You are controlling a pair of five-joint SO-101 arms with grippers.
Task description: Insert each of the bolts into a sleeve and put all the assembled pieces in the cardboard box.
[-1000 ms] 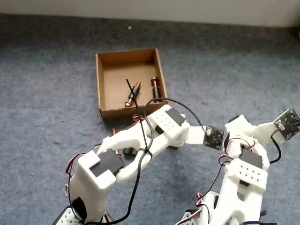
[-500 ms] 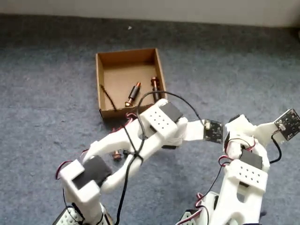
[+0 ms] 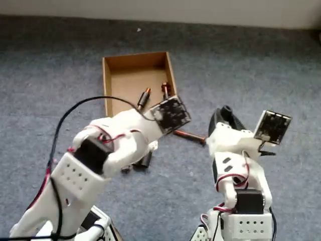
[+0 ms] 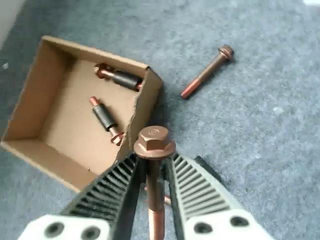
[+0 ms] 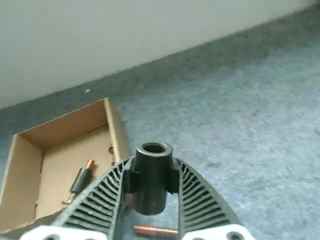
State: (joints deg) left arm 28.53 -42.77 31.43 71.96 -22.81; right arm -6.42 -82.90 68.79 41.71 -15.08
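1. Moved since a second ago: the left arm has swung its base end leftward, and its wrist is now at the near right corner of the cardboard box (image 3: 106, 85). The right arm has turned its wrist from the right to face the far side.
2. Left gripper (image 4: 154, 160): fingers pinching a copper bolt (image 4: 154, 142) by the shank, hex head above the fingertips.
3. Right gripper (image 5: 152, 165): fingers pressed on a black sleeve (image 5: 151, 192), held upright with the open bore on top.
4. Cardboard box: open top, on the grey carpet (image 3: 261, 65), to the far left of both wrists.
5. Assembled pieces: two inside the box, lying flat toward its right side. One (image 4: 117, 78) is beside the right wall and the other (image 4: 105, 117) lies left of it, apart.
6. Loose bolt (image 4: 206, 71): flat on the carpet outside the box, to the right of its near right corner, between the two arms.
7. Loose sleeve (image 3: 146, 159): dark, on the carpet on the near side of the box, partly under the left arm.
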